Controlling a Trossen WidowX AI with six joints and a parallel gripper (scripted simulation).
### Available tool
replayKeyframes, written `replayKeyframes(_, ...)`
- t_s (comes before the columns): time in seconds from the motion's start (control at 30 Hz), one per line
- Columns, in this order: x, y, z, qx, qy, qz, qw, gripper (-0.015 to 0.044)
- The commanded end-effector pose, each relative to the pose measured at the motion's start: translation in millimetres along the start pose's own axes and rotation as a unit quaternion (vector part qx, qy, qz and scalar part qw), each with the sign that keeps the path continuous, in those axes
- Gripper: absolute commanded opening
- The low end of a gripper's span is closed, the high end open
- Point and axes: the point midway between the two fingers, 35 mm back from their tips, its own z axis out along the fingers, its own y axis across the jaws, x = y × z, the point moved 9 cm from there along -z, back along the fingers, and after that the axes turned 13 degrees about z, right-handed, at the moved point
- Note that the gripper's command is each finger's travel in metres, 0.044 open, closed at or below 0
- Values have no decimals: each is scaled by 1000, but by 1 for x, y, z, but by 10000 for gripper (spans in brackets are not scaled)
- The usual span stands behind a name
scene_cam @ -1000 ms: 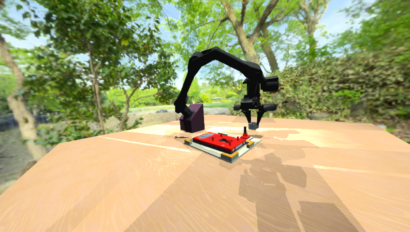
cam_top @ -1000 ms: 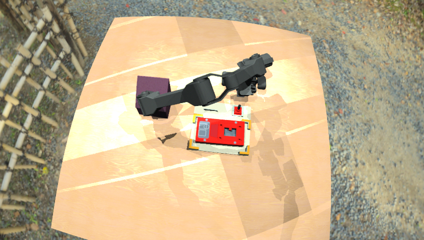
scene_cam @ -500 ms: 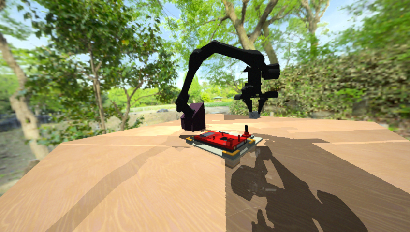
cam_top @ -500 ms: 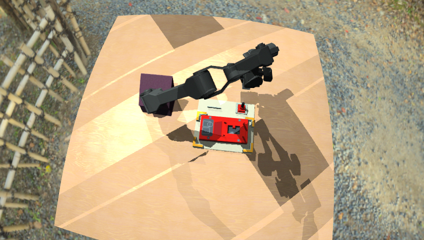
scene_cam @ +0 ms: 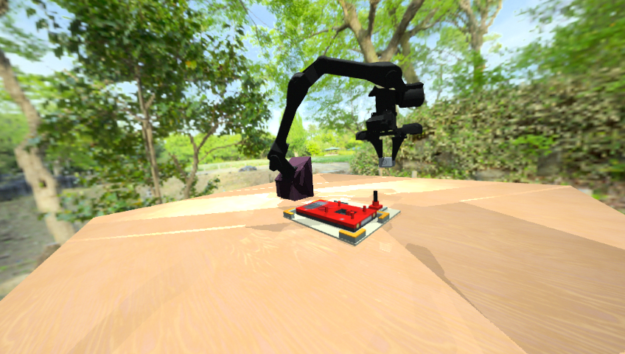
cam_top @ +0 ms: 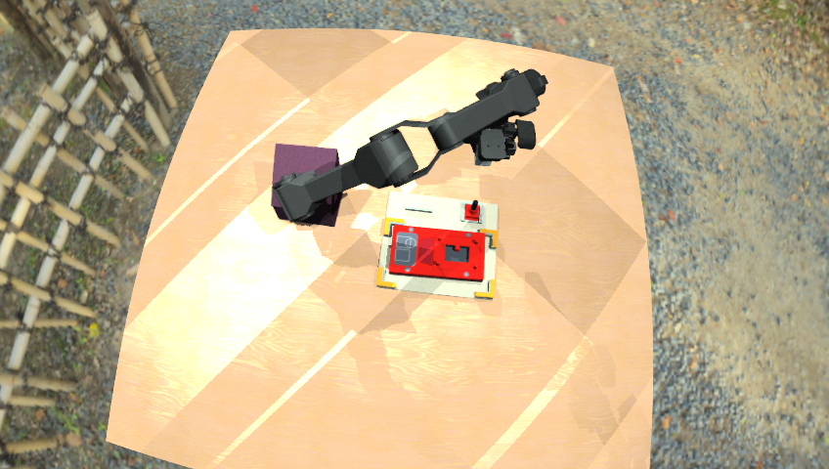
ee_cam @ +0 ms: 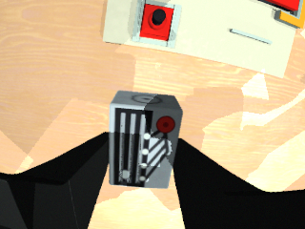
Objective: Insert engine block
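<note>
From above, the claw (cam_top: 494, 145) hangs beyond the far edge of the car body (cam_top: 437, 252), whose opening (cam_top: 457, 253) is unfilled. Side on, the engine block (scene_cam: 385, 161) is gripped well above the table (scene_cam: 219, 285). At the wrist, carrying, aligning, seating and withdrawing all remain.
</note>
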Motion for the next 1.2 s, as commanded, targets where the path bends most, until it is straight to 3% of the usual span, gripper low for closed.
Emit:
replayKeyframes(0.0,-8,3,0,3,1,-25,1000,0)
replayKeyframes(0.6,-62,19,21,2,6,-233,972,0)
replayKeyframes(1.17,-113,22,42,0,6,-430,903,0)
